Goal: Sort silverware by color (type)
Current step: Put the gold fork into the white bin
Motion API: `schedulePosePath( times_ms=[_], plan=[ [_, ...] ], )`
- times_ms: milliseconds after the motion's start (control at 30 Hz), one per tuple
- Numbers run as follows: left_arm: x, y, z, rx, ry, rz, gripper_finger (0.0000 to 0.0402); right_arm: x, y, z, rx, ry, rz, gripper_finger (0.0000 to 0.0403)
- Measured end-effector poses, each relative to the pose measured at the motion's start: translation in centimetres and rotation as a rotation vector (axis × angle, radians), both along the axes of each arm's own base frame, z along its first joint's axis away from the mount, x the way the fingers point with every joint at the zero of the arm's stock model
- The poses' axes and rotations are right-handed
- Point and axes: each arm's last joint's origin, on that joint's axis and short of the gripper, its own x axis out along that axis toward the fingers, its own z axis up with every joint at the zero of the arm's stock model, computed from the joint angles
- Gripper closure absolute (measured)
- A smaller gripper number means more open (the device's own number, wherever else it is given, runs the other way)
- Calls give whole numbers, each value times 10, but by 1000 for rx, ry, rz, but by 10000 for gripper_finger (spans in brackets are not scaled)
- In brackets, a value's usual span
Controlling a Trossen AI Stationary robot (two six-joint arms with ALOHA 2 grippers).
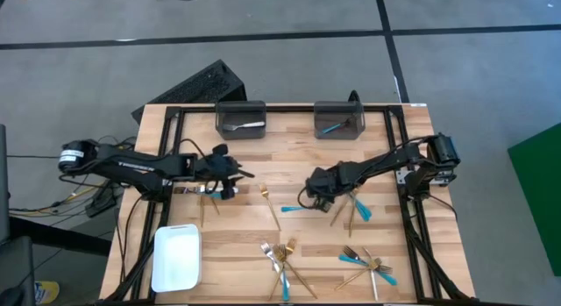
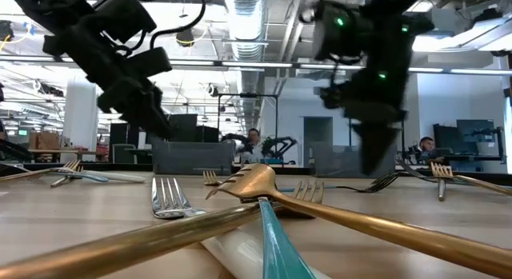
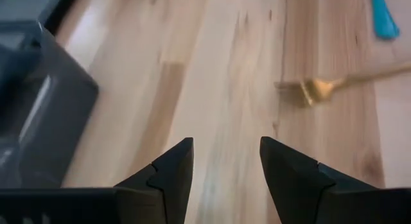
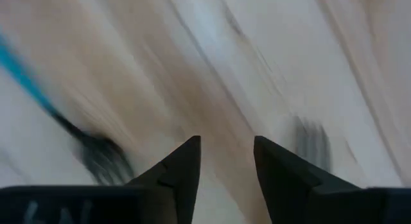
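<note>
Near the table's middle, the right gripper [image 1: 317,188] hovered with fingers apart and empty, the blue-handled fork [image 1: 294,208] just beside it toward the near edge, its long axis running parallel to that edge; the left gripper [image 1: 230,176], also apart, sat farther off.

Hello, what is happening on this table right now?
A two-arm robot is sorting silverware by kind. One silver piece lies in the left bin, one turquoise piece in the right bin. Both the left gripper and the right gripper are open and empty above the table, where most pieces remain.
</note>
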Motion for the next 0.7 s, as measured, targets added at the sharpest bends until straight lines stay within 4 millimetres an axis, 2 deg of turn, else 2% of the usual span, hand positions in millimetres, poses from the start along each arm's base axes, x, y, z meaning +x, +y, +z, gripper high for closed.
schedulePosePath(
  times_ms=[133,233,500,600,700],
  plan=[
    [8,1,6,48,-75,-23,230,-16,6,3,-42,119,-29,250],
    [10,1,8,65,-101,-33,230,-23,11,14,-76,106,-31,256],
    [11,1,9,48,-115,-38,230,-41,26,59,-79,-172,-43,257],
    [13,0,10,17,-151,-36,230,-47,36,61,-30,-308,-41,256],
    [15,-1,13,1,-193,-54,230,-45,47,54,41,-455,-35,252]
  ],
)
